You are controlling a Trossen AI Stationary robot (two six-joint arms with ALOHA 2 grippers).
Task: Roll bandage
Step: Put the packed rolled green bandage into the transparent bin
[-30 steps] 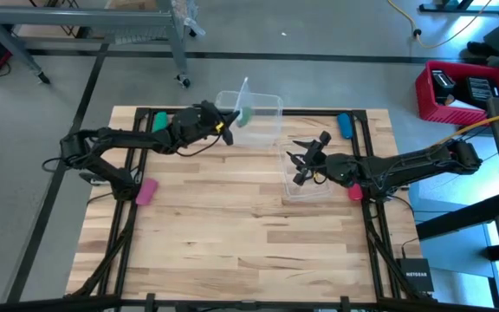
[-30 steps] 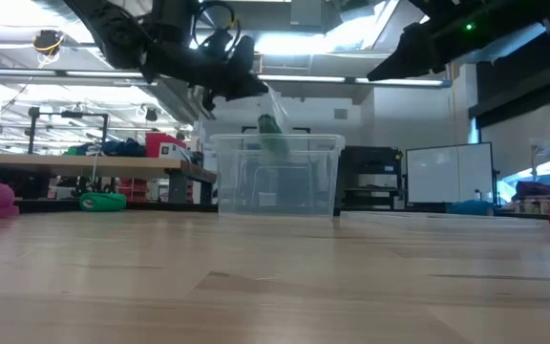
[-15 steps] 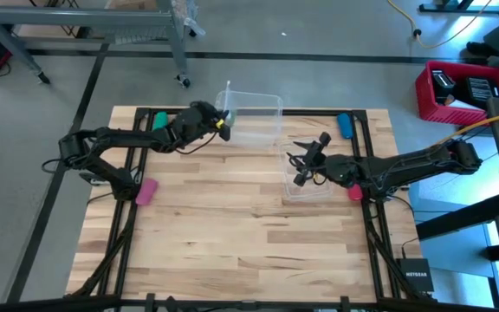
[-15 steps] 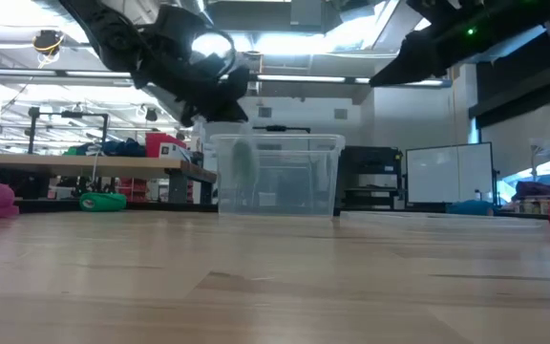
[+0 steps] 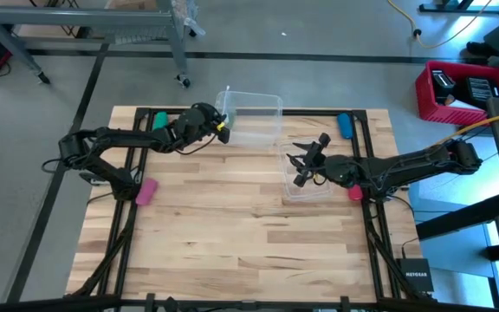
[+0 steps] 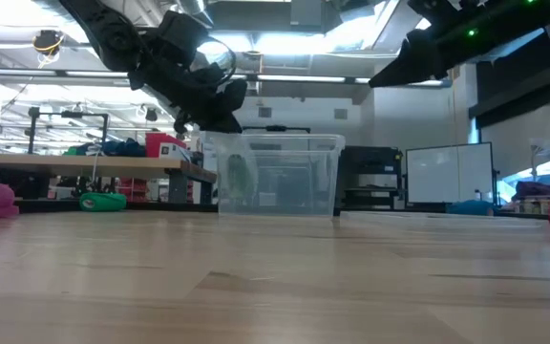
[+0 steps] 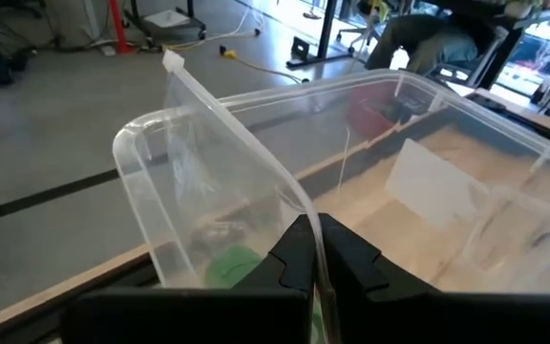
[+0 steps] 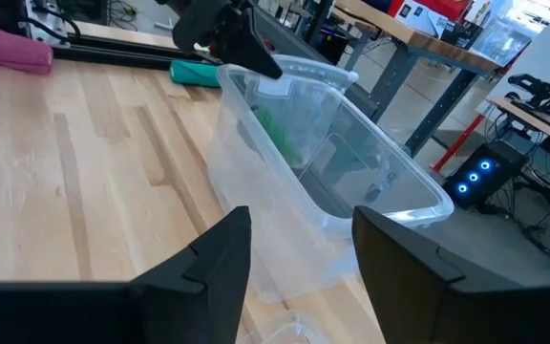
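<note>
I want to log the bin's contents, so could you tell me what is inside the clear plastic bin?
Inside the clear bin hangs a clear plastic bag holding something green, pinched by the left gripper. The bin floor beneath it is partly in view.

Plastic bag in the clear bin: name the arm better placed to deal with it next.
Left. Its hand is shut on the plastic bag, which hangs into the bin with something green inside. The right hand hovers open, away over a clear lid.

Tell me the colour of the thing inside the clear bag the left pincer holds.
Green; the roll shows best in the left wrist view, low in the bag.
</note>
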